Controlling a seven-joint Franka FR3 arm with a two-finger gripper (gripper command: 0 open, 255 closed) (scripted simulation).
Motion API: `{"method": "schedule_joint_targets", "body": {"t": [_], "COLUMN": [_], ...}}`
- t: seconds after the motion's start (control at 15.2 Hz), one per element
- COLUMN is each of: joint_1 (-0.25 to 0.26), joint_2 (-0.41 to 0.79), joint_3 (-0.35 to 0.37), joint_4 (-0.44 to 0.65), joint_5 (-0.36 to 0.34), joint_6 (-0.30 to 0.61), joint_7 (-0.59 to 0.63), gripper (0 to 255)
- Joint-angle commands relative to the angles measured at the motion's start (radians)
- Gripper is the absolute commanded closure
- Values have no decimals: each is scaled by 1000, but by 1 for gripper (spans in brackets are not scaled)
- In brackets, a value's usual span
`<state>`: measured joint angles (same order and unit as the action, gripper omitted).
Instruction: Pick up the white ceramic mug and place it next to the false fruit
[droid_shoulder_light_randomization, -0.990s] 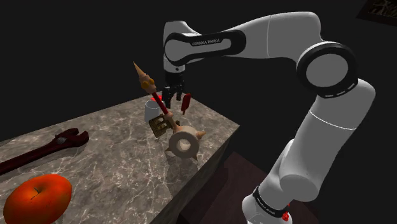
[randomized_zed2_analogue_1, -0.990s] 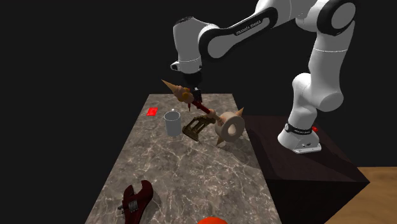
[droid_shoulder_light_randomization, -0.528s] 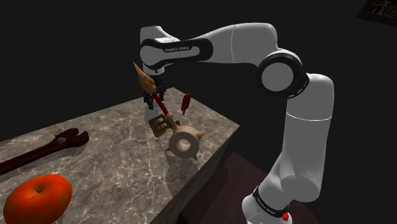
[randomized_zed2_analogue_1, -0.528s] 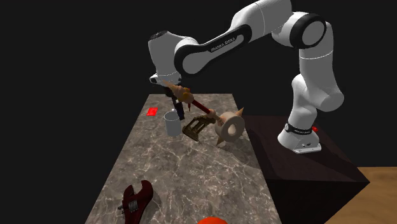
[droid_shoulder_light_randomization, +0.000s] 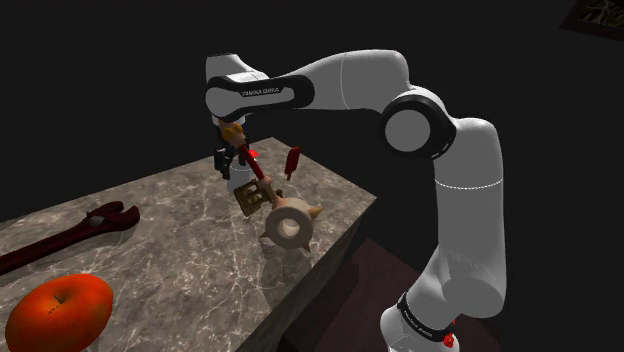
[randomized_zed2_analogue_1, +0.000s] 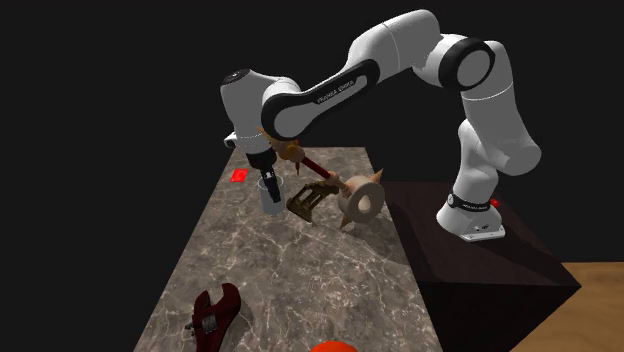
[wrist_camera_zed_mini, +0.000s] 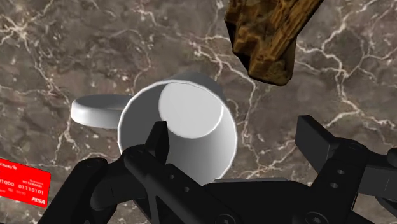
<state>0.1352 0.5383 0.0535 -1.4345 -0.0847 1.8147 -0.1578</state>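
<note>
A white mug (wrist_camera_zed_mini: 181, 137) stands upright on the marble table (droid_shoulder_light_randomization: 170, 260), its handle pointing away from the wooden object. My black gripper (wrist_camera_zed_mini: 235, 137) hangs open just above it. One finger (wrist_camera_zed_mini: 156, 137) is over the mug's rim and the other finger (wrist_camera_zed_mini: 315, 137) is outside its wall, beyond the far side. From the shoulder view the gripper (droid_shoulder_light_randomization: 232, 160) sits right over the mug (droid_shoulder_light_randomization: 240, 180); the second exterior view puts the gripper (randomized_zed2_analogue_1: 270, 178) on top of the mug (randomized_zed2_analogue_1: 270, 196). The red apple (droid_shoulder_light_randomization: 57, 310) lies at the table's near end.
A wooden spiked object (droid_shoulder_light_randomization: 288, 225) with a long red shaft leans right beside the mug (randomized_zed2_analogue_1: 355, 198). A dark red wrench (droid_shoulder_light_randomization: 70, 232) lies between mug and apple. A red card (randomized_zed2_analogue_1: 239, 175) lies near the far edge. The table drops off toward the stand.
The arm has swung toward the shoulder view's left. The gripper has left the wooden object's shaft and come down over the mug. The mug has not moved.
</note>
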Motion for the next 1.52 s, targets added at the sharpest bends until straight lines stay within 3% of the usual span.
{"method": "schedule_joint_targets", "body": {"t": [0.0, 0.59, 0.66, 1.45], "joint_1": [0, 1, 1, 2], "joint_2": [8, 10, 10, -3], "joint_3": [-1, -4, -4, -4], "joint_4": [-21, -39, -38, -18], "joint_5": [-2, -1, -1, 1], "joint_6": [24, 44, 43, 10], "joint_7": [1, 0, 0, -2], "gripper": [0, 0, 255, 255]}}
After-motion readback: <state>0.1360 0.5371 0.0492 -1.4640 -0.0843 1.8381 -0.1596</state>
